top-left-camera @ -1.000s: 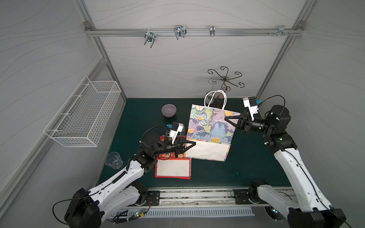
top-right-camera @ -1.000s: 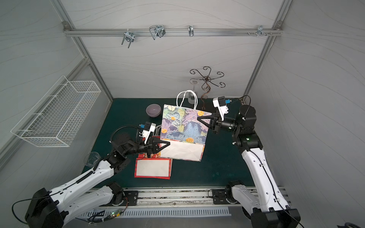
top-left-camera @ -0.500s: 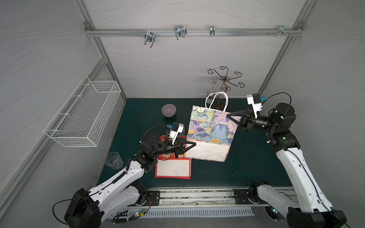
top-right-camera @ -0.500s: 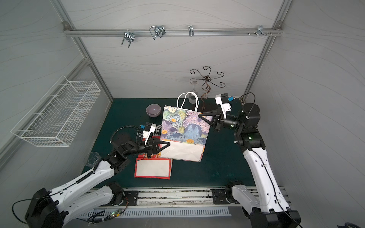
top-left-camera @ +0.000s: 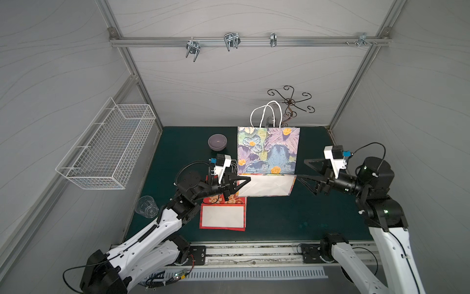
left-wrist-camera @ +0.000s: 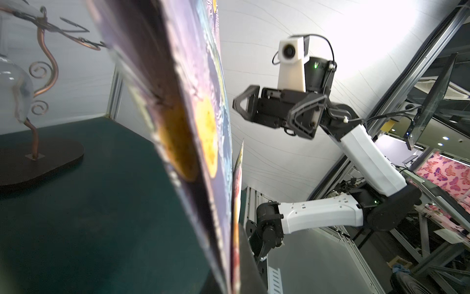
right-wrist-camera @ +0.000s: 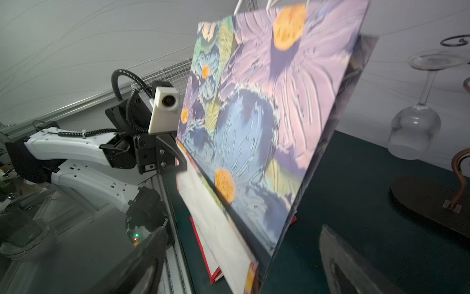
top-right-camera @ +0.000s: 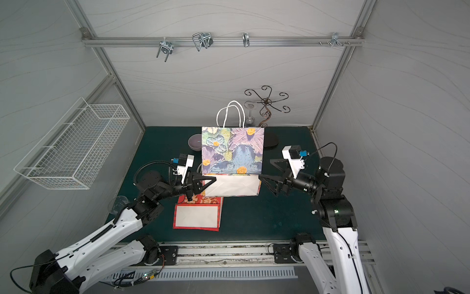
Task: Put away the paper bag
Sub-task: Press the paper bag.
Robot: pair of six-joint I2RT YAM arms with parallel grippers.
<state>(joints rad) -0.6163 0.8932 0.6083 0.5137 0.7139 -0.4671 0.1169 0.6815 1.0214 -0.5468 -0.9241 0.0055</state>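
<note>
The paper bag [top-left-camera: 268, 152] [top-right-camera: 232, 151], folded flat with a purple and blue flower print and white cord handles, stands upright above the green table. Its white bottom panel is folded toward the front. My left gripper [top-left-camera: 244, 181] [top-right-camera: 211, 181] is shut on the bag's lower left corner, and the pinched edge [left-wrist-camera: 235, 280] shows in the left wrist view. My right gripper [top-left-camera: 301, 169] [top-right-camera: 265, 168] is open just off the bag's lower right corner and holds nothing. In the right wrist view the flowered face [right-wrist-camera: 267, 114] fills the middle, and that corner sits before the spread fingers [right-wrist-camera: 142, 262].
A flat red bag [top-left-camera: 223, 216] lies on the table under the left wrist. A purple bowl [top-left-camera: 217, 142] stands behind, with a glass tumbler [top-left-camera: 147, 206] at the left edge. A wire basket [top-left-camera: 109, 150] hangs on the left wall. A scrolled metal stand [top-left-camera: 290, 101] holds a wine glass [right-wrist-camera: 417, 127]. Hooks [top-left-camera: 231, 40] hang on the rail.
My right gripper has opened, let go of the bag's right edge, and moved back to the right and lower. The bag has swung from tilted to square-on. The left gripper keeps its hold.
</note>
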